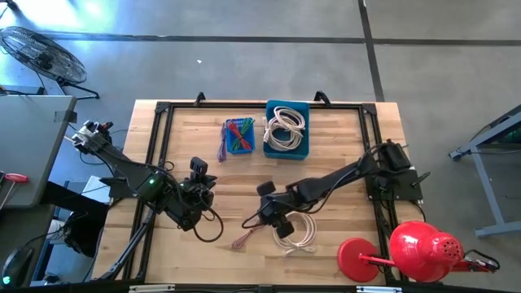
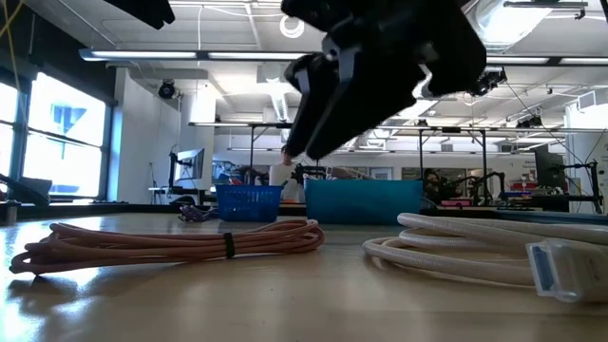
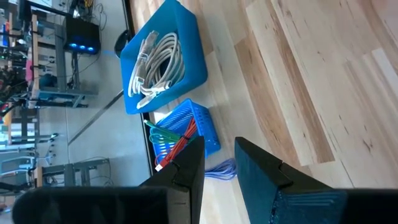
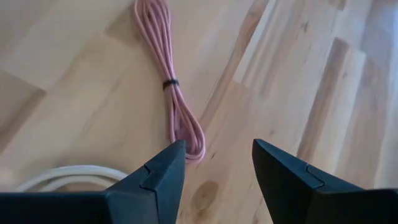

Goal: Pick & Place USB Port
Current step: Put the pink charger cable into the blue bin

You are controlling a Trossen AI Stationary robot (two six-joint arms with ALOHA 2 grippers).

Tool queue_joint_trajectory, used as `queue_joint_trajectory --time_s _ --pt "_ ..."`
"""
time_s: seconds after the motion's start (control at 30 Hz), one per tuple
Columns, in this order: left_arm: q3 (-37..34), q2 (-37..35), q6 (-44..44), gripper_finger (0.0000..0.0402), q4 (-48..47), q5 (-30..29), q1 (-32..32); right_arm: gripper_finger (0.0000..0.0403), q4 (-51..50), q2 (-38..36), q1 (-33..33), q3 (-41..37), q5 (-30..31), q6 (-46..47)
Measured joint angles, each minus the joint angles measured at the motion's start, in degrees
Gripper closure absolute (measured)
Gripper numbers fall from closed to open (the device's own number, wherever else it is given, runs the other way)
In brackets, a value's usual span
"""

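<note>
Hovering open-fingered and empty over the wooden tabletop (image 1: 342, 171), the right tool (image 4: 217, 177) is sitting just above the tied pink cable bundle (image 4: 177, 112), which is lying beside a white coiled cable (image 1: 295, 232), well short of the solid blue bin (image 1: 287, 129). This looks like the approach step; next it needs lowering squarely astride the bundle, then closing. The left tool (image 3: 219, 165), waiting nearby, is showing parted fingers.

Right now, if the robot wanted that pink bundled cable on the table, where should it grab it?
Probably at the dark tie round the middle of the pink cable, coming straight down from above. The strands are pinched together there, and the bundle lies flat on the table. The right gripper hovers open beside its looped end.
</note>
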Motion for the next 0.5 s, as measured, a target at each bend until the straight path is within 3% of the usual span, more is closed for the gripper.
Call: queue_joint_trajectory --time_s 0.23,0.5 --pt "-2.4 0.0 -0.1 0.0318 0.1 -0.2 0.0 0.0225 0.1 2.7 -0.6 0.0 -0.5 -0.1" --pt "-6.1 0.0 -1.6 0.0318 1.0 -1.9 0.0 0.0235 3.0 5.3 -1.3 0.0 -7.4 0.9"
